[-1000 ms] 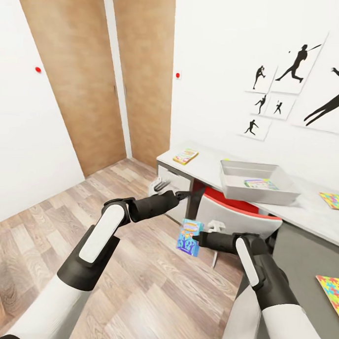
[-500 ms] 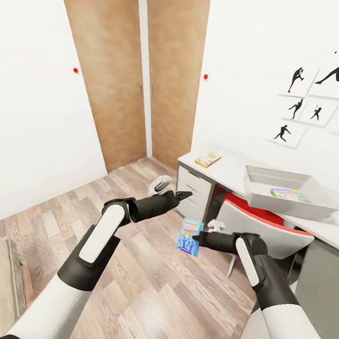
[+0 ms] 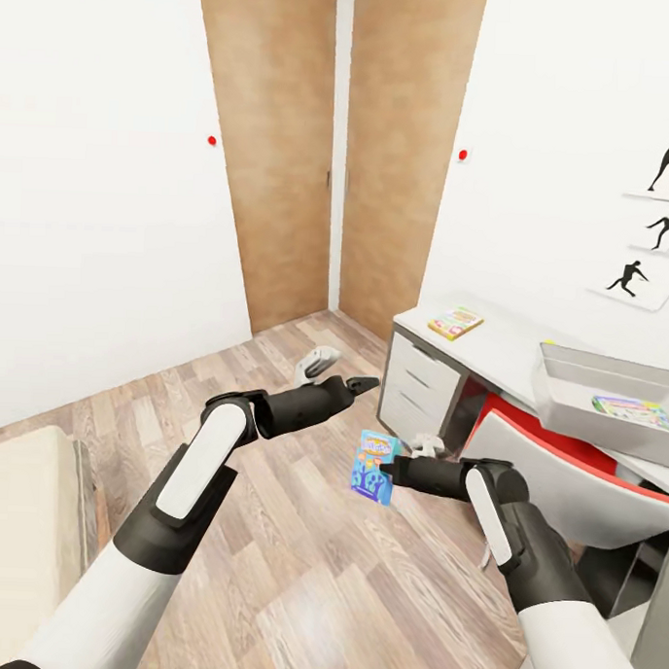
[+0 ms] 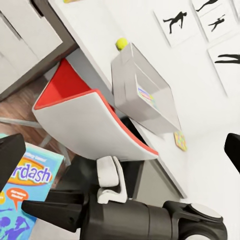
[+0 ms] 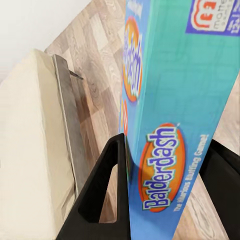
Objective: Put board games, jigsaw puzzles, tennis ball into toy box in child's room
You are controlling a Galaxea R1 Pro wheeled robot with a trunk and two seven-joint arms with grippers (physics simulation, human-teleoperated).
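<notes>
We stand on open wood-plank floor (image 3: 296, 547) with room ahead toward the wooden doors (image 3: 342, 160). The bed (image 3: 24, 525) edges in near our left side, its beige mattress and grey frame also seen past the box in the right wrist view. The table (image 3: 490, 346) is ahead to our right, white drawers (image 3: 420, 382) facing the open floor, red chair (image 3: 553, 461) tucked against it, close to our right arm.

Our right gripper (image 3: 385, 470) is clamped on a blue board game (image 3: 373, 467), the Balderdash box, held upright on edge out in front of the table; in the right wrist view both fingers (image 5: 107, 190) press its flat sides. Our left gripper (image 3: 363, 383) hangs empty over the floor, jaws parted.

On the table near the drawer end lies another board game (image 3: 456, 322). Farther along sits the toy box (image 3: 604, 400) with a colourful flat box inside. Tennis ball (image 4: 121, 44) rests on the table just beside the toy box's far wall.
</notes>
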